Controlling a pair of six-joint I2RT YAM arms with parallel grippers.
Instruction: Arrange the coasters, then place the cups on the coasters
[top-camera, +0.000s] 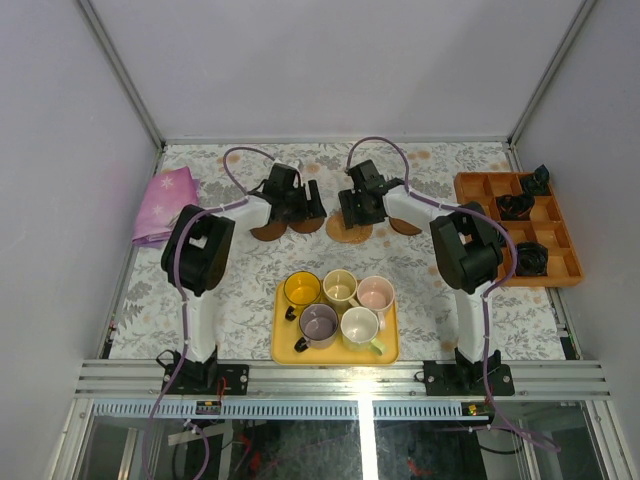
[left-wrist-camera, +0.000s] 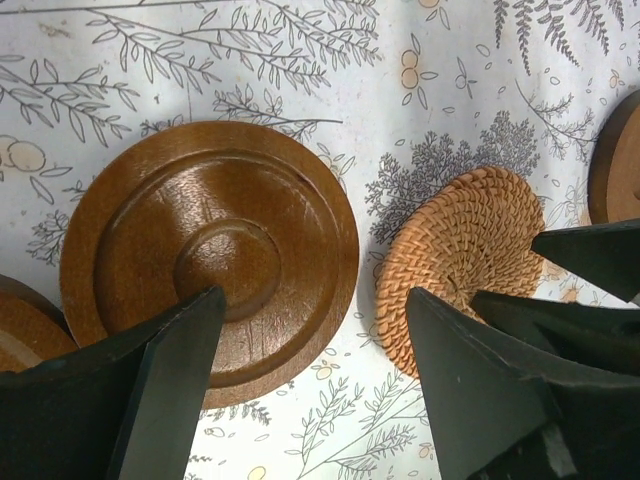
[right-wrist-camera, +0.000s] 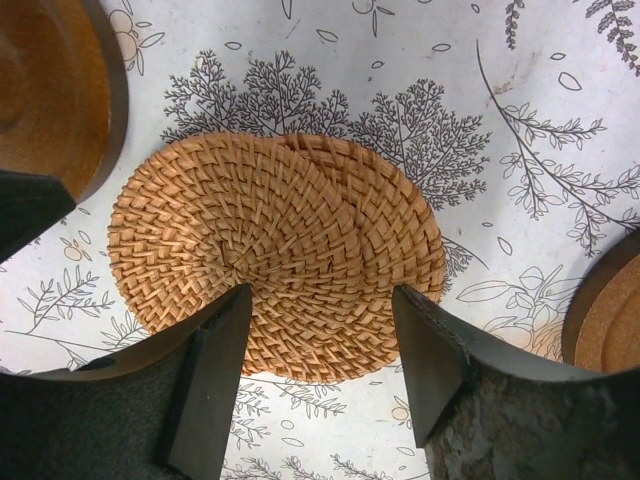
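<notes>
Left fingers (left-wrist-camera: 170, 380) and right fingers (right-wrist-camera: 215, 370) both stand apart, clamped on nothing, beyond the yellow tray (top-camera: 335, 357) on the flowered bench (top-camera: 140, 300). Five cups (top-camera: 359, 325) sit in that tray. Beyond it, the left pair hangs over a dark brown coaster (left-wrist-camera: 210, 260), the right pair over two overlapping woven coasters (right-wrist-camera: 280, 250).

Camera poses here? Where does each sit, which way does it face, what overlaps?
Top external: high behind the bases, looking down on the table; left arm and right arm show.
Left wrist: looks down at a brown coaster; left fingers at the bottom.
Right wrist: looks down at the woven coasters; right fingers at the bottom.
Shared: both wrist views show that brown coaster and the woven coasters.
</notes>
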